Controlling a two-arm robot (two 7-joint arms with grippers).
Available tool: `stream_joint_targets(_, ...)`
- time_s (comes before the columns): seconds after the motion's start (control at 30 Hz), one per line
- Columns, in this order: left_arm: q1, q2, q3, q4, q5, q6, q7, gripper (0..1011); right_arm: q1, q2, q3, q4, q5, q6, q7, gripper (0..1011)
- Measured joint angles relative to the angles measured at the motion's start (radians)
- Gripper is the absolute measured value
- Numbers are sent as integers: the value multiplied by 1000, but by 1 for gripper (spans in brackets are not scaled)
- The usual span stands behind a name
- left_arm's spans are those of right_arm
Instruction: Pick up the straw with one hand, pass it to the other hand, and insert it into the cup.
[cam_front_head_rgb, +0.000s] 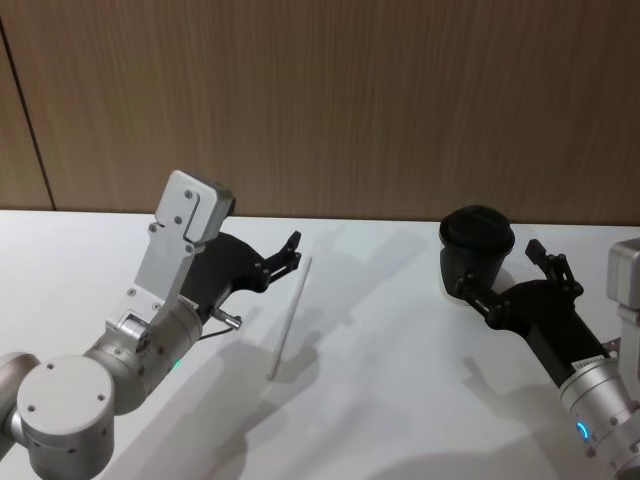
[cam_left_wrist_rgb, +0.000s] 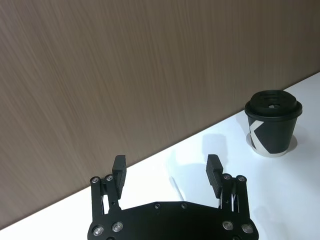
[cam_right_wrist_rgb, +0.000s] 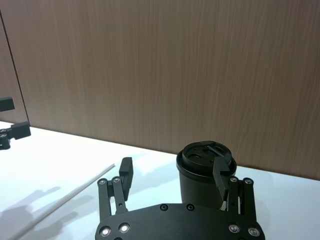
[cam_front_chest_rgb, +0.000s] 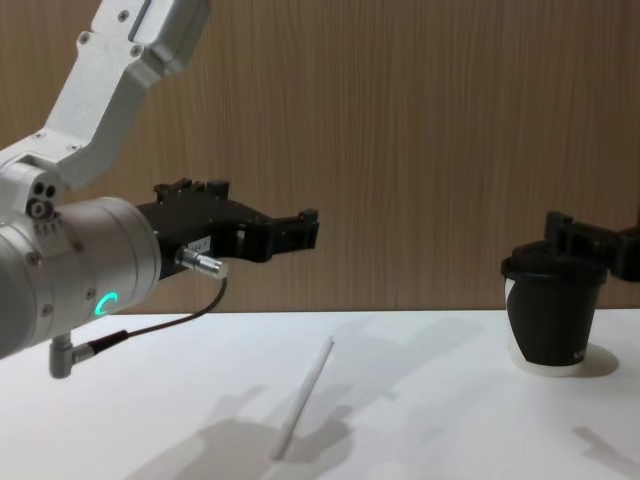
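The white straw lies flat on the white table, also seen as straw, straw and its tip, straw. My left gripper hovers open just left of the straw's far end, well above the table, left gripper, left gripper. The black lidded cup stands upright at the right, cup, cup. My right gripper is open close beside the cup at lid height, right gripper, right gripper, holding nothing.
A brown wood-panel wall runs along the table's far edge. Bare white table lies between the straw and the cup and toward me. A dark cable hangs under the left wrist.
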Motion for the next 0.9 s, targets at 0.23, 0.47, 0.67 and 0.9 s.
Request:
stream_joint_targets(0.23, 35, 0, -19, -47, -14, 60, 13, 1003, 0, 0, 0, 0, 0, 0, 0, 1001)
stream_joint_targets(0.47, 50, 1, -25, -65, -19, 101, 14, 1003, 0, 0, 0, 0, 0, 0, 0, 1001)
stream_joint_targets(0.67, 45, 1, -23, -65, -19, 130, 0, 1003, 0, 0, 0, 0, 0, 0, 0, 1001)
stream_joint_targets(0.9, 33, -7, -16, -53, -19, 162, -16, 1003, 0, 0, 0, 0, 0, 0, 0, 1001)
